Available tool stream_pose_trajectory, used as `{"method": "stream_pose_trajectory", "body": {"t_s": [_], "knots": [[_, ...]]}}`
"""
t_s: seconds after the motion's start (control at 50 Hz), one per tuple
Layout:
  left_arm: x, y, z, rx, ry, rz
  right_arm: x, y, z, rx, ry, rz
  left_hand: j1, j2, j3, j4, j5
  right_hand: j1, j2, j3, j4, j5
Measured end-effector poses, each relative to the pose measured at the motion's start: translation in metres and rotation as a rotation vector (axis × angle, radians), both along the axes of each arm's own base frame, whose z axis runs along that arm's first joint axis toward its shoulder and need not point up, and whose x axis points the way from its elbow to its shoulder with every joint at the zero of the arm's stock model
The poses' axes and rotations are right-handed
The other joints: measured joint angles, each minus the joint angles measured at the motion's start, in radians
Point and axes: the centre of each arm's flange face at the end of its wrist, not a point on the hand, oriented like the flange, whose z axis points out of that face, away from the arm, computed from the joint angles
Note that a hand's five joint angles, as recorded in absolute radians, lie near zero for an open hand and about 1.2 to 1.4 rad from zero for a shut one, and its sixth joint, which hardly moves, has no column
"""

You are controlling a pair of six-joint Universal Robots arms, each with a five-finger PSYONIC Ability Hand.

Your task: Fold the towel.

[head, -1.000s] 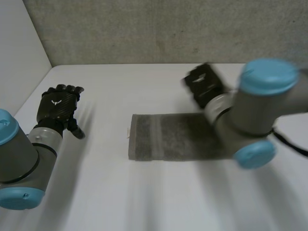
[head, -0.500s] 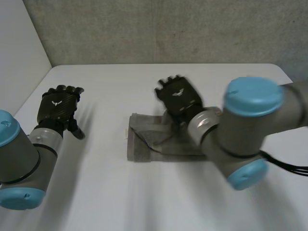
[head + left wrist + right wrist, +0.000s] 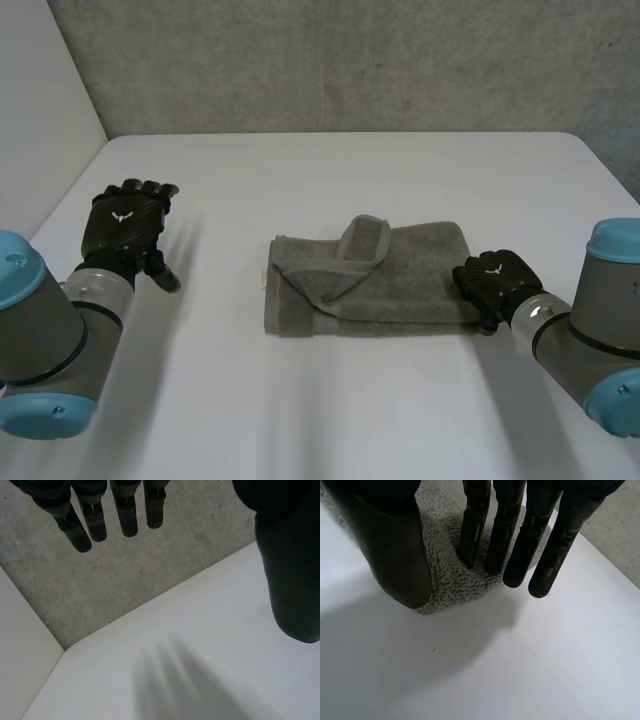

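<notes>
The grey towel (image 3: 400, 285) lies folded in the middle of the white table (image 3: 330, 410), with a loose flap (image 3: 355, 255) turned over its top left of the middle. My right hand (image 3: 495, 283) rests at the towel's right edge, open. In the right wrist view its fingers (image 3: 507, 535) are straight, two tips press into the towel (image 3: 445, 572) near a corner, and the thumb stands apart over the cloth's edge. My left hand (image 3: 125, 222) hovers well left of the towel, open, with straight fingers (image 3: 127, 515) and nothing in it.
A grey concrete wall (image 3: 350, 60) runs along the table's back edge, and a white side wall (image 3: 40, 110) closes the left. The table's right edge (image 3: 610, 170) is near my right arm (image 3: 590, 340).
My right hand swept from the towel's far right side leftward over it, then came back to its right edge. The towel, a flat strip before, now carries a turned-over flap. The left hand stayed put.
</notes>
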Motion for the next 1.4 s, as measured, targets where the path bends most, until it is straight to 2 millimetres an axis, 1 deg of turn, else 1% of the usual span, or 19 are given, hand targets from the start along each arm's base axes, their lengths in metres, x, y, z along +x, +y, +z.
{"method": "stream_pose_trajectory", "body": {"t_s": [0.08, 0.14, 0.2, 0.28, 0.32, 0.36, 0.38, 0.44, 0.48, 0.52, 0.64, 0.7, 0.82, 0.9, 0.98, 1.04, 1.12, 1.24, 1.4], "knots": [[-0.003, 0.001, 0.003, -0.007, 0.004, -0.010, 0.002, -0.002, -0.001, 0.001, 0.001, 0.003, 0.000, 0.000, 0.000, 0.000, 0.000, 0.003, 0.000, 0.003, 0.003, 0.000], [-0.013, 0.005, 0.009, -0.025, 0.021, -0.050, 0.004, -0.001, 0.001, 0.000, -0.006, 0.004, 0.000, 0.000, 0.000, 0.000, 0.009, 0.003, 0.000, 0.003, 0.003, 0.000], [-0.033, 0.010, 0.021, -0.052, 0.061, -0.125, 0.004, 0.001, 0.003, -0.003, -0.014, 0.005, 0.000, 0.000, 0.000, 0.000, 0.013, 0.002, -0.001, 0.003, 0.002, 0.000], [-0.069, 0.020, 0.039, -0.068, 0.155, -0.254, 0.004, 0.004, 0.004, -0.006, -0.022, 0.006, 0.000, 0.000, 0.000, 0.000, 0.016, 0.001, -0.002, 0.002, 0.000, -0.002], [-0.083, 0.023, 0.042, -0.056, 0.191, -0.300, 0.004, 0.005, 0.004, -0.008, -0.024, 0.006, 0.000, 0.000, 0.000, 0.000, 0.016, 0.001, -0.002, 0.002, 0.000, -0.002], [-0.105, 0.027, 0.041, -0.024, 0.230, -0.359, 0.004, 0.007, 0.004, -0.007, -0.024, 0.008, 0.000, 0.000, 0.000, 0.000, 0.016, 0.001, -0.002, 0.002, 0.000, -0.002], [-0.111, 0.028, 0.040, -0.013, 0.237, -0.373, 0.004, 0.008, 0.003, -0.007, -0.024, 0.008, 0.000, 0.000, 0.000, 0.000, 0.016, 0.001, -0.002, 0.002, 0.000, -0.002], [-0.138, 0.032, 0.029, 0.050, 0.252, -0.431, 0.006, 0.012, 0.001, -0.003, -0.023, 0.016, 0.000, 0.000, 0.000, 0.000, 0.016, 0.001, -0.002, 0.002, 0.000, -0.002], [-0.150, 0.032, 0.021, 0.083, 0.248, -0.449, 0.007, 0.015, -0.001, 0.000, -0.021, 0.022, 0.000, 0.000, 0.000, 0.000, 0.015, 0.001, -0.002, 0.002, 0.000, -0.002], [-0.162, 0.031, 0.007, 0.127, 0.234, -0.463, 0.009, 0.019, -0.003, 0.003, -0.019, 0.032, 0.000, 0.000, 0.000, 0.000, 0.014, 0.001, -0.002, 0.002, 0.000, -0.002], [-0.179, 0.023, -0.026, 0.200, 0.191, -0.468, 0.013, 0.026, -0.006, 0.007, -0.016, 0.049, 0.000, 0.000, 0.000, 0.000, 0.014, 0.001, -0.002, 0.001, 0.000, -0.002], [-0.184, 0.020, -0.035, 0.209, 0.180, -0.468, 0.013, 0.028, -0.007, 0.010, -0.015, 0.052, 0.000, 0.000, 0.000, 0.000, 0.014, 0.001, -0.002, 0.001, 0.000, -0.001], [-0.190, 0.016, -0.039, 0.196, 0.179, -0.463, 0.013, 0.029, -0.008, 0.015, -0.015, 0.054, 0.000, 0.001, 0.001, 0.000, 0.017, 0.002, 0.000, 0.003, 0.002, 0.001], [-0.188, 0.009, -0.037, 0.169, 0.173, -0.411, 0.013, 0.029, -0.008, 0.015, -0.014, 0.055, 0.003, 0.016, 0.013, 0.003, 0.050, 0.002, 0.004, 0.007, 0.008, 0.007], [-0.177, -0.002, -0.035, 0.129, 0.148, -0.280, 0.013, 0.029, -0.009, 0.012, -0.012, 0.055, 0.003, 0.033, 0.032, 0.003, 0.070, 0.003, 0.010, 0.013, 0.014, 0.013], [-0.162, -0.012, -0.037, 0.102, 0.106, -0.140, 0.013, 0.028, -0.009, 0.008, -0.009, 0.052, 0.003, 0.034, 0.035, 0.003, 0.074, 0.005, 0.011, 0.015, 0.017, 0.014], [-0.145, -0.018, -0.042, 0.096, 0.043, -0.013, 0.012, 0.027, -0.009, 0.004, -0.005, 0.046, 0.003, 0.034, 0.035, 0.003, 0.074, 0.006, 0.014, 0.018, 0.020, 0.017], [-0.129, -0.011, -0.049, 0.127, -0.023, 0.052, 0.010, 0.023, -0.008, -0.011, 0.003, 0.027, 0.003, 0.033, 0.034, 0.003, 0.071, 0.010, 0.014, 0.018, 0.020, 0.017], [-0.121, 0.013, -0.040, 0.153, -0.030, 0.026, 0.006, 0.017, -0.007, -0.040, 0.021, -0.011, 0.001, 0.026, 0.033, 0.001, 0.063, 0.077, 0.087, 0.092, 0.090, 0.092]]}}
